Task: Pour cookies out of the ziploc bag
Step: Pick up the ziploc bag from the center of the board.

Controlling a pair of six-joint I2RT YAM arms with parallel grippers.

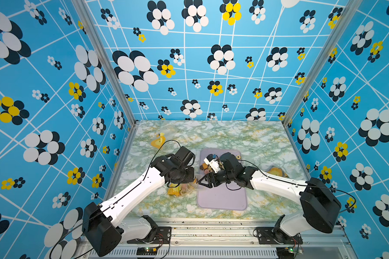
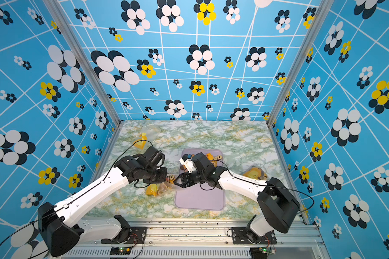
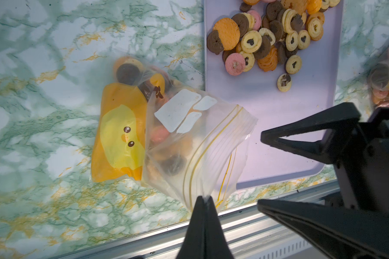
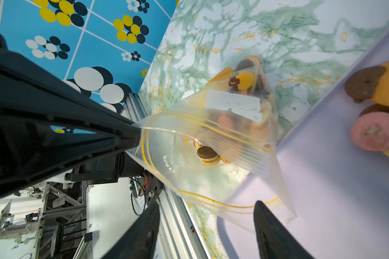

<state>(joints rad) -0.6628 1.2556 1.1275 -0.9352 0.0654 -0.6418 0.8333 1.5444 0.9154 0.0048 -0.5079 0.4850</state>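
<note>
Marbled tabletop [image 3: 43, 67]: wrist views, not top views, show left claw [image 3: 204, 198] pinching ziploc bag [image 3: 189, 143] rim; right claw [image 3: 262, 170] gapes.

This is a robotics lab test cell, not a home or a kitchen. The tabletop [image 1: 245, 139], covered in green marble-look film, is boxed in on the left, right and far sides by walls [image 1: 54, 89] of printed blue sheet with flower dots, held in aluminium posts [image 1: 103, 62]. A white-and-black left arm [image 1: 133, 190] and right arm [image 1: 279, 183] are bolted to a slotted aluminium rail [image 1: 211, 233] along the near edge, where a small circuit board [image 1: 147, 249] shows a lit green light. In the right wrist view, bare metal framing and equipment [image 4: 32, 213] stand beyond the cell.
</note>
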